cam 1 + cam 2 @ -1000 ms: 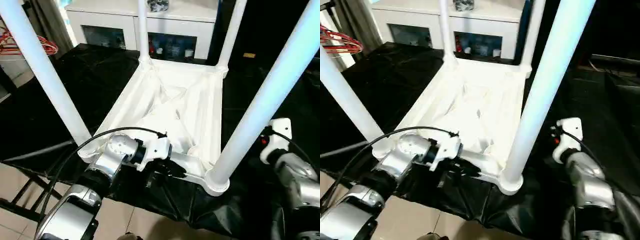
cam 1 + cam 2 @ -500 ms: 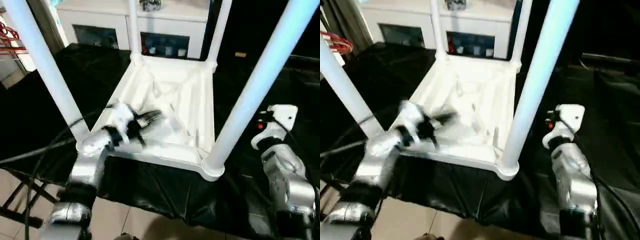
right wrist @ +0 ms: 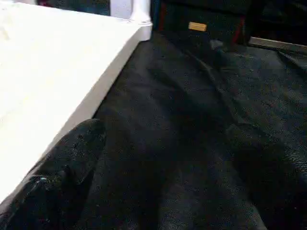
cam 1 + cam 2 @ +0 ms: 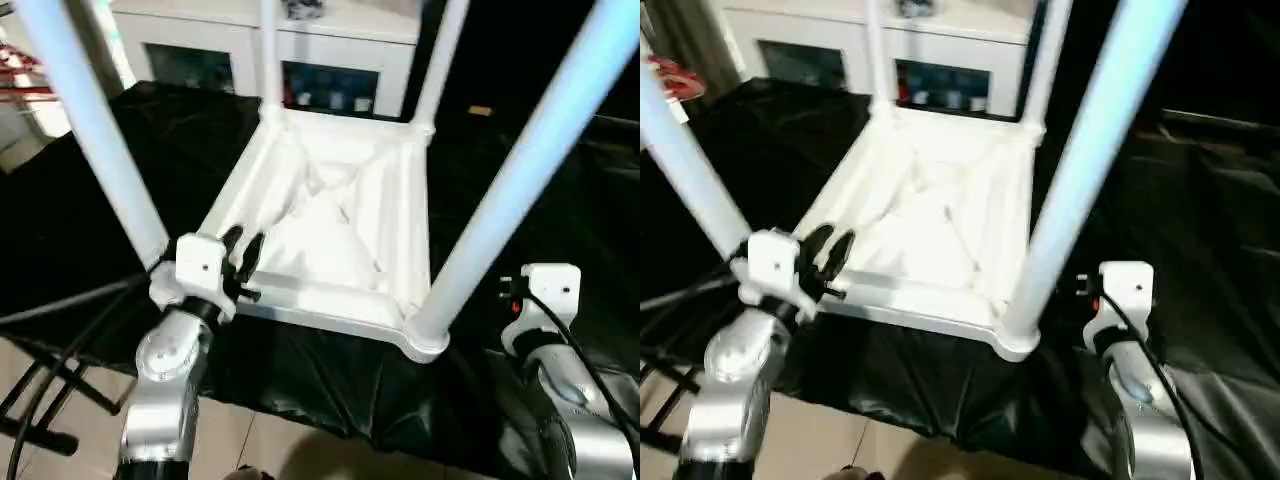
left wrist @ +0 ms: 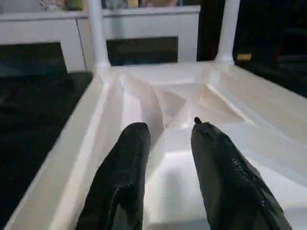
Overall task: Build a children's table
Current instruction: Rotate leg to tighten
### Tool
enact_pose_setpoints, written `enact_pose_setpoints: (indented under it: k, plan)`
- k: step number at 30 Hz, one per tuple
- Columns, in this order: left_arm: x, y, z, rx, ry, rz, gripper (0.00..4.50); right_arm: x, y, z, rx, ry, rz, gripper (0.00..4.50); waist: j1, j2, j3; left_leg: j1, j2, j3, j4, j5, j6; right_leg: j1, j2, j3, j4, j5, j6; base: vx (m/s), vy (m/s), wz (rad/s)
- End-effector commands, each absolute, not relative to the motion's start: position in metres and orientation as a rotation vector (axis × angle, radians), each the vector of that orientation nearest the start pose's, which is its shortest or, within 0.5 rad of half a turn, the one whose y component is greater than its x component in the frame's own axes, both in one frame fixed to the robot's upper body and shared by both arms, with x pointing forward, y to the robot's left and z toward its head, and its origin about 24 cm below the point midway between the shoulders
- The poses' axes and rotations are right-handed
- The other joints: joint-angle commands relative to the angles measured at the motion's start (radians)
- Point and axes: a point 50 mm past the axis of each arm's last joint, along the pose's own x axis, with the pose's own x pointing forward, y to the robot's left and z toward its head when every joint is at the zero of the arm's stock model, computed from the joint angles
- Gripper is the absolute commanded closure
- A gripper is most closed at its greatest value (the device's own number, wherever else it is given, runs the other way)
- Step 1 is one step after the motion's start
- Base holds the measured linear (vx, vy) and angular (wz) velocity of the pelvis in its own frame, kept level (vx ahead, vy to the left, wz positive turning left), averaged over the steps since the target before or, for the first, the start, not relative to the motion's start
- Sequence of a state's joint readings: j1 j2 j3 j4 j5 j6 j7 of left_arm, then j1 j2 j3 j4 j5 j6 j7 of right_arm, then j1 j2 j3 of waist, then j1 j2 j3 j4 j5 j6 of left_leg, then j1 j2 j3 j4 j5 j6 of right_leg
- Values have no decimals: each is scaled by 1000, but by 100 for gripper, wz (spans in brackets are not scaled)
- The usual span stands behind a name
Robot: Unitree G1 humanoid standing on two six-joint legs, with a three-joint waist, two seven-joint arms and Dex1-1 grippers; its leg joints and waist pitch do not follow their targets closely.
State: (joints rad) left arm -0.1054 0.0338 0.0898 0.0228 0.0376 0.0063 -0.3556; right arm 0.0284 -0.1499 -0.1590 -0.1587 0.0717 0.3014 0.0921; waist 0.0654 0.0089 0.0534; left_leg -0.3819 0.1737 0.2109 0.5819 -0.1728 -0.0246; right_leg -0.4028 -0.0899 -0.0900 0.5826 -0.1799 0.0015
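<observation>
The upturned children's table (image 4: 340, 230) lies at twelve o'clock of the nearer left gripper (image 4: 242, 250), fingers apart, empty; right gripper's (image 3: 57, 172) fingers are wide apart.

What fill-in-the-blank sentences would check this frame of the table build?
1. The tabletop lies with its ribbed underside facing ____.
2. ____ legs stand in its corner sockets.
3. The left gripper holds ____.
4. The cloth under the tabletop is ____ in colour.

Missing words: up; four; nothing; black
</observation>
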Motion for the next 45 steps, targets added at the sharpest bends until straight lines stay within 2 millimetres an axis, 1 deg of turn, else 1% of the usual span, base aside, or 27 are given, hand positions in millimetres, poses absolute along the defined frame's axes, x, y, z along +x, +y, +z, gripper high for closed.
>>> enact_pose_setpoints:
  k: [1, 2, 3, 4, 5, 6, 7, 8, 9, 10, 11, 12, 13, 14, 15, 16, 17, 18, 19, 20, 24, 28, 31, 34, 36, 41, 45]
  plan:
    - [269, 149, 64, 86, -53, -300, 281, 242, -211, 52, -33, 176, -96, 0, -1, -15, -55, 66, 43, 8, -26, -387, -39, -16, -54, 114, -118, -479, -40, -43, 3, -18]
    - [268, 148, 65, 76, -47, -305, 281, 241, -213, 50, -32, 188, -107, 0, 16, -23, -56, 38, 35, 6, -15, -365, -17, 10, -71, 172, -117, -541, -29, 4, 30, -45]
    - [267, 147, 65, 75, -45, -306, 281, 241, -213, 50, -34, 190, -108, 0, 23, -28, -54, 31, 31, -2, 5, -357, 4, 14, -89, 206, -124, -570, -32, 4, 30, -45]
    - [266, 147, 66, 86, -54, -307, 281, 240, -213, 50, -34, 189, -109, 0, 45, -35, -55, 10, 17, -32, 56, -307, 42, 42, -133, 286, -144, -637, -44, 58, 81, -55]
    - [265, 148, 66, 87, -56, -302, 281, 240, -213, 50, -37, 189, -110, 0, 57, -38, -53, -28, 6, -75, 103, -266, 55, 72, -165, 351, -150, -670, -70, 30, 143, -64]
    - [264, 149, 66, 123, -63, -292, 281, 240, -214, 49, -40, 187, -113, 0, 59, -35, -52, -39, 2, -99, 110, -243, 45, 80, -151, 365, -144, -649, -92, 30, 143, -64]
    - [263, 150, 66, 185, -67, -287, 281, 240, -215, 50, -39, 179, -118, 0, 41, -23, -46, -16, 0, -114, 43, -197, 0, 47, -30, 323, -116, -533, -109, 14, 190, -68]
    - [261, 150, 65, 188, -65, -288, 281, 239, -216, 49, -35, 180, -126, 0, 5, -12, -49, 32, 28, -108, -54, -154, -9, -20, 103, 202, -41, -294, -59, 20, 197, -46]
    - [261, 150, 65, 188, -65, -288, 281, 239, -216, 49, -35, 180, -126, 0, -19, 16, -60, 65, 91, -109, -73, -149, -71, -46, 87, 151, 14, -164, -53, 20, 197, -46]
    - [260, 150, 65, 175, -62, -288, 281, 239, -217, 49, -33, 184, -132, 0, -34, 33, -67, 71, 120, -125, -92, -153, -125, -35, 77, 126, 38, -122, -52, 9, 186, -26]
    - [258, 151, 64, 149, -60, -281, 281, 238, -218, 49, -33, 180, -140, 0, -38, 36, -62, 48, 136, -175, -112, -132, -143, -12, 58, 100, 68, -71, -54, -20, 135, -10]
    - [255, 153, 65, 106, -63, -269, 281, 237, -220, 49, -44, 177, -152, 0, -47, 52, -63, 66, 190, -200, -113, 33, -116, -38, 35, 77, 80, -70, -46, -20, 135, -10]
    - [255, 153, 65, 103, -64, -269, 281, 236, -221, 49, -45, 177, -153, 0, -64, 39, -76, 76, 203, -209, -82, 207, 7, -34, 14, 67, 98, -89, -45, 4, 57, 3]
    - [252, 153, 65, 98, -67, -262, 281, 235, -223, 48, -55, 178, -164, 0, -58, 37, -82, 80, 181, -201, -60, 298, 168, -35, -3, 70, 86, -107, -56, 0, 0, 0]
    - [251, 153, 65, 106, -67, -260, 281, 234, -224, 48, -56, 178, -168, 0, -63, 16, -92, 70, 130, -180, -11, 357, 312, -14, -38, 93, 49, -2, -116, 0, 0, 0]
    - [249, 154, 65, 111, -66, -258, 281, 232, -226, 48, -54, 178, -175, 0, -53, 8, -91, 36, 78, -143, 20, 337, 329, 12, -57, 102, 13, 86, -156, -37, -72, -2]
    - [246, 154, 65, 115, -68, -256, 281, 231, -228, 48, -50, 176, -173, 0, -44, -13, -90, -2, 24, -100, 40, 276, 315, 40, -72, 113, -6, 183, -196, -56, -98, -4]
    - [244, 154, 64, 115, -70, -256, 281, 231, -229, 48, -47, 174, -169, 0, -23, -39, -78, -30, -8, -79, 27, 51, 196, 73, -104, 122, -32, 145, -141, -56, -98, -4]
    - [244, 154, 64, 115, -70, -256, 281, 231, -229, 48, -47, 174, -169, 0, -13, -35, -64, -16, 6, -79, 6, -82, 122, 63, -95, 113, -54, -77, -87, -63, -90, -2]
    - [238, 156, 64, 93, -79, -242, 281, 232, -232, 49, -50, 167, -149, 0, -12, -28, -57, -3, 17, -80, -15, -167, 75, 55, -71, 104, -65, -312, -75, -75, -75, 2]
    - [222, 156, 63, 4, -91, -281, 251, 232, -225, 52, 6, 166, 90, 0, -26, -12, -32, 15, 49, -97, -54, -416, 1, 35, -55, 99, -79, -586, -74, -68, -38, 2]
    - [192, 154, 62, -54, -105, -427, 217, 215, -215, 51, 9, 236, 429, 0, -20, -9, -33, 9, 65, -103, -67, -412, 16, 50, -59, 106, -68, -422, -110, 0, 0, 0]
    - [174, 155, 59, -81, -76, -532, 191, 204, -215, 50, -18, 268, 561, 0, -17, -13, -29, 12, 61, -100, -69, -435, 23, 50, -64, 108, -69, -459, -124, 0, 0, 0]
    - [155, 171, 56, -81, -40, -611, 163, 198, -220, 51, -16, 307, 688, 0, -9, -15, -35, 11, 65, -96, -67, -349, 43, 57, -63, 108, -59, -328, -141, 0, 0, 0]
    - [157, 204, 58, -4, -61, -446, 146, 195, -216, 58, 43, 328, 838, 0, -7, -20, -36, 13, 64, -92, -62, -305, 68, 60, -62, 107, -54, -239, -165, 0, 0, 0]
    - [156, 244, 61, 65, -97, -251, 108, 191, -200, 59, 87, 372, 1021, 0, 1, -25, -36, 16, 62, -92, -58, -268, 86, 66, -63, 102, -50, -191, -179, 0, 0, 0]
    - [150, 267, 66, 74, -111, -177, 69, 198, -186, 55, 93, 360, 1079, 0, 3, -27, -34, 22, 68, -95, -66, -316, 50, 59, -66, 102, -51, -252, -174, 0, 0, 0]
